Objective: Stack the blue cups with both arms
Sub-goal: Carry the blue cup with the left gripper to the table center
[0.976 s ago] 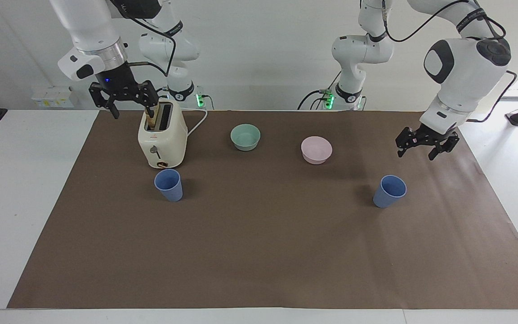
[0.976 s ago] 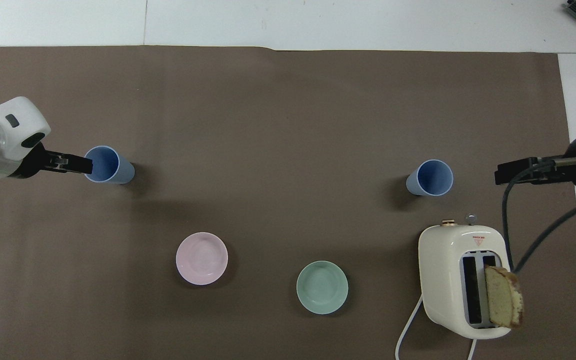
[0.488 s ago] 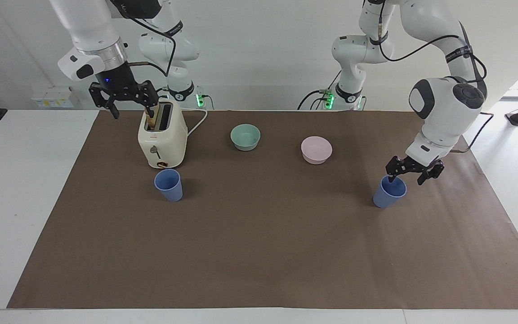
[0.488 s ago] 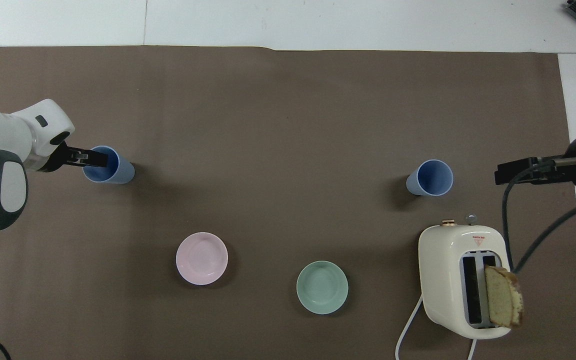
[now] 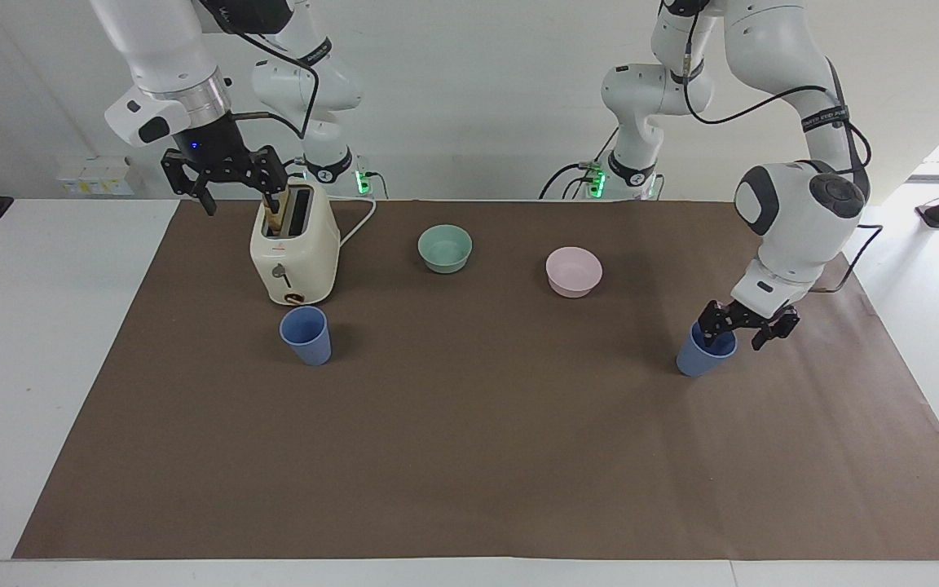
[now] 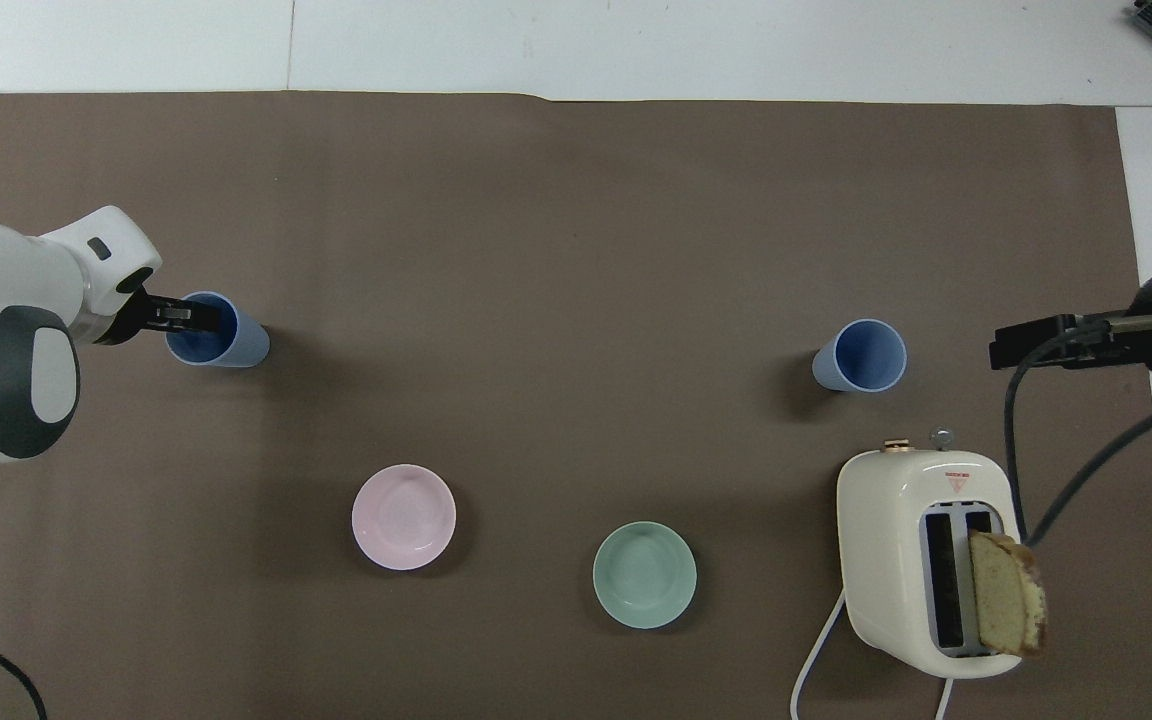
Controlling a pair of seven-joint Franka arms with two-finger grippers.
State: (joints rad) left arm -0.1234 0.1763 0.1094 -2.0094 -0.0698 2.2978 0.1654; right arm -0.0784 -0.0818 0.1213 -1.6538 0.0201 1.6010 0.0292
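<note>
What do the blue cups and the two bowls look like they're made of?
The blue cups look like matte plastic: even colour, thin rims, no glare. The green bowl and pink bowl show a similarly dull, uniform finish, so probably plastic too, though matte-glazed ceramic can't be ruled out.

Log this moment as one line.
left gripper: astride blue cup rim | right gripper: waiting over toaster | stack: not started

No legible text, labels or numbers.
</note>
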